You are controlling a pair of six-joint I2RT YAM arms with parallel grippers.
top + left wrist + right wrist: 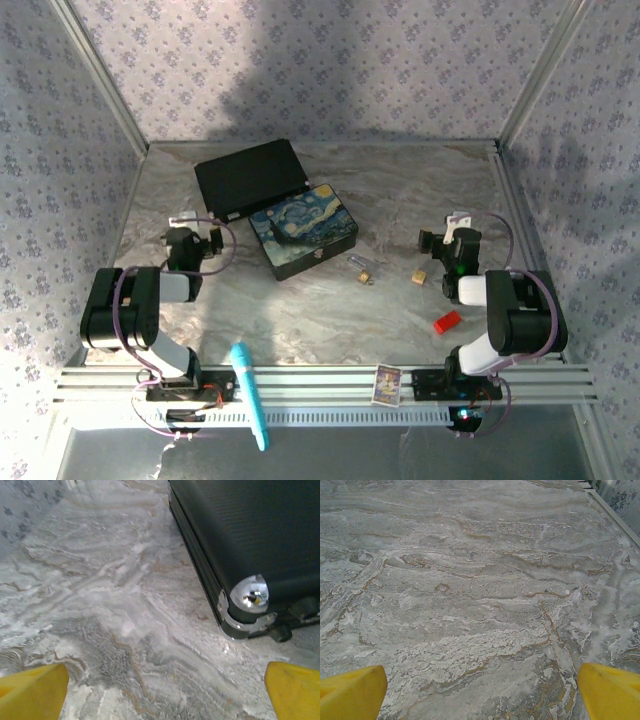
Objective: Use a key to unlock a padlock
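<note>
The tiny brass padlock (pixel 366 273) lies on the marble table in the top view, just right of the painted box. A thin silvery piece (pixel 355 262) sticks out at its upper left; whether that is the shackle or the key I cannot tell. My left gripper (pixel 185 224) hovers far to the left beside the black case, open, its yellow fingertips (pixel 31 690) wide apart over bare marble. My right gripper (pixel 455 226) is to the padlock's right, past the tan cube. It is also open, with its fingertips (pixel 612 690) spread and nothing between them.
A starry-night painted box (pixel 303 230) and a black case (pixel 250 177) stand at centre-left; the case's chrome corner (pixel 249 594) is close to my left fingers. A small tan cube (pixel 419 277), a red block (pixel 447 321), a blue pen (pixel 250 393) and a card (pixel 387 384) lie nearer the front.
</note>
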